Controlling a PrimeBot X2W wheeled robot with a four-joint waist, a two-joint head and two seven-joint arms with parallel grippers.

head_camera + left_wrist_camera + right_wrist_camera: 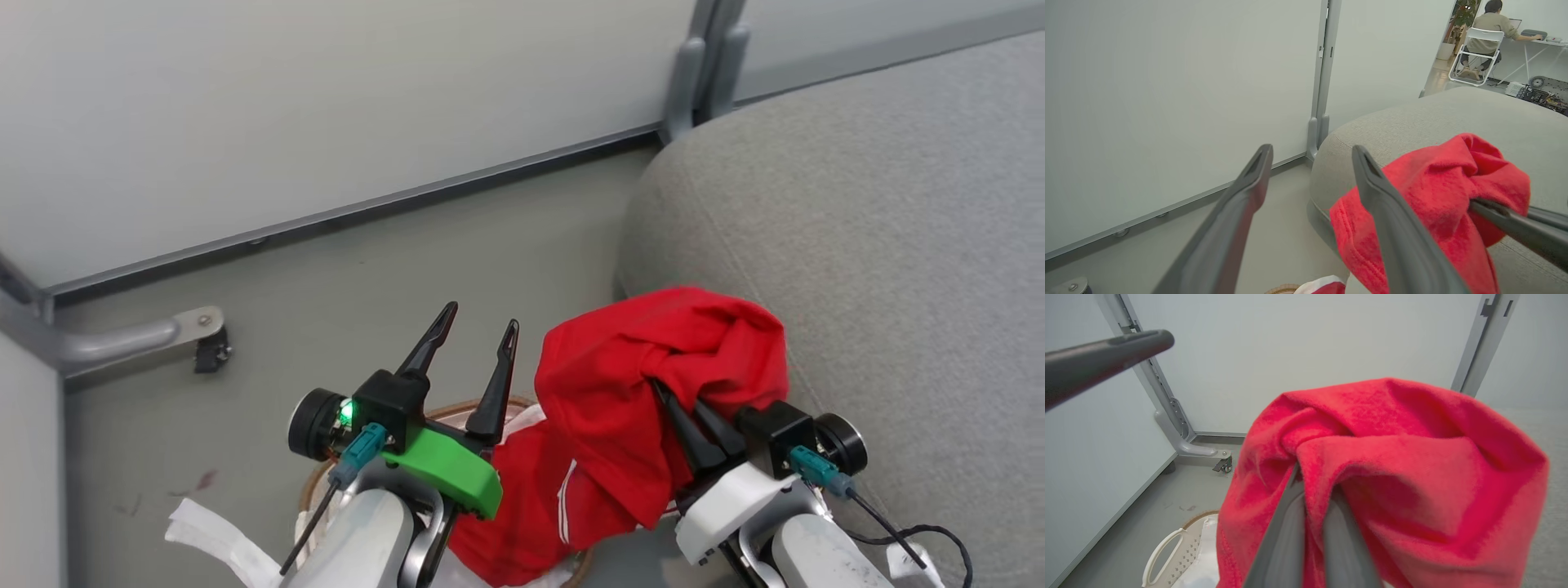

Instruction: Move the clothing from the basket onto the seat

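Right gripper [663, 390] fingers pinch the clothing [620, 367], held at seat [898, 204] edge, tail hanging into basket [1167, 547]; not yet placed. Left gripper [481, 317] fingers spread, empty.

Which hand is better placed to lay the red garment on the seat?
Right: the right hand is shut on the red garment beside the seat; the left hand is open, empty.

Pale partition walls [326, 106], grey floor [424, 261], metal post [1323, 61]; seated person [1492, 22], white chair [1486, 34] far off.
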